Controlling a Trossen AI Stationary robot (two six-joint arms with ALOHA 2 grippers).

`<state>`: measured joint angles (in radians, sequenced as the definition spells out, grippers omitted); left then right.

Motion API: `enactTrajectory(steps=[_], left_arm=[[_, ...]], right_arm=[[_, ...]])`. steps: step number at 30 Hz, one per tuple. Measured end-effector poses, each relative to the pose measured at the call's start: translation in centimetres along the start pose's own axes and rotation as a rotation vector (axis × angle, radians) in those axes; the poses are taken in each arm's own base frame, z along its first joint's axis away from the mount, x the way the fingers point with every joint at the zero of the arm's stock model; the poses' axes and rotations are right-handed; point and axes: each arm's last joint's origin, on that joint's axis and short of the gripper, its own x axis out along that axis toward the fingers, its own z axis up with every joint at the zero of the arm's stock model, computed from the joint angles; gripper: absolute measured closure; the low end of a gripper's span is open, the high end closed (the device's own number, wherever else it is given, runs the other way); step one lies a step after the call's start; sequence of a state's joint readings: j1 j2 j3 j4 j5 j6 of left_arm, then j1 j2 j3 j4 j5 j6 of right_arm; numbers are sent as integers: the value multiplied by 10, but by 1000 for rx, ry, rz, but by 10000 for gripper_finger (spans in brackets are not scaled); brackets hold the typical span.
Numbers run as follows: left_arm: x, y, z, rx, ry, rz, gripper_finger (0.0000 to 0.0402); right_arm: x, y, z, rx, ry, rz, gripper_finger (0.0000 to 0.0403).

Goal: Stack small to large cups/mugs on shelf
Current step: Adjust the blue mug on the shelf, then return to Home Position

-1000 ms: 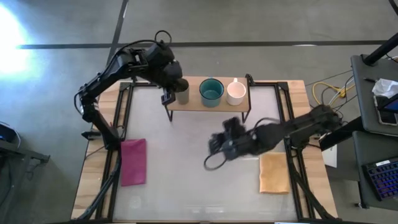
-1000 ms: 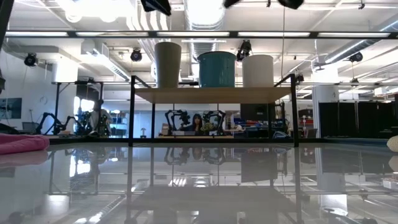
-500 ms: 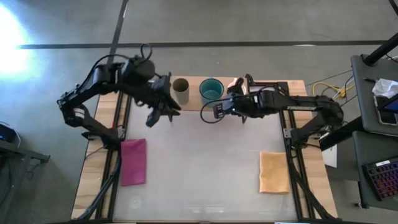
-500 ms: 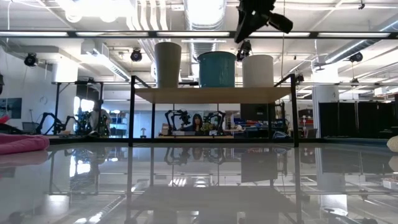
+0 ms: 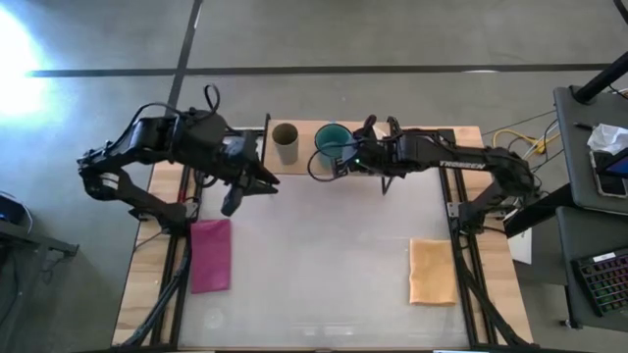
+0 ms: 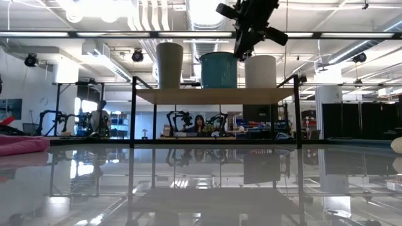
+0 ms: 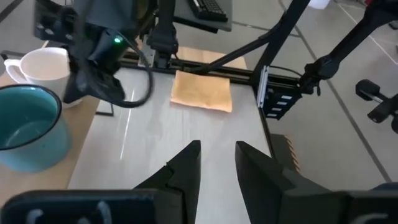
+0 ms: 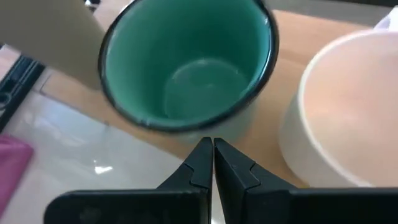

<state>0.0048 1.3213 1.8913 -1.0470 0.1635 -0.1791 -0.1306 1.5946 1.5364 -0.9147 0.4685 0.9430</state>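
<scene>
Right wrist view shows our right gripper (image 8: 212, 155) with its two fingers pressed together on nothing, hanging just above the shelf (image 8: 292, 37) edge, in front of the teal mug (image 8: 186, 62) and beside the white mug (image 8: 348, 106). From the high view, the olive tumbler (image 5: 286, 143), the teal mug and the white mug, mostly hidden under our right arm, stand in a row on the shelf, while our left gripper (image 7: 216, 163), its fingers a little apart and empty, hangs over the table near the tumbler's end of the shelf. We judge the mugs as hard, smooth and breakable, rather light, so we would take the white mug by its rim wall or handle with a firm hold.
</scene>
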Motion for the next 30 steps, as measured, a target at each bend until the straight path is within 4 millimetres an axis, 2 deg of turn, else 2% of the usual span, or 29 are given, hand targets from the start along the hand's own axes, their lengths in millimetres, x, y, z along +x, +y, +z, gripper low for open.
enactTrajectory(steps=[15, 20, 22, 26, 30], left_arm=[[10, 3, -9, -4, 45, 13, 317], [10, 3, -9, 6, 47, 13, 317], [10, 3, -9, 25, 47, 16, 317], [3, 3, -10, 49, 25, 51, 317], [-7, 2, -10, 55, -3, 55, 317]], right_arm=[[19, 7, 4, -11, -6, 33, 394], [18, 8, 6, -9, -11, 46, 394], [13, 6, 7, -8, -14, 50, 394], [-9, 5, 5, -17, -27, 89, 394], [-48, 12, -5, -114, -95, 204, 394]])
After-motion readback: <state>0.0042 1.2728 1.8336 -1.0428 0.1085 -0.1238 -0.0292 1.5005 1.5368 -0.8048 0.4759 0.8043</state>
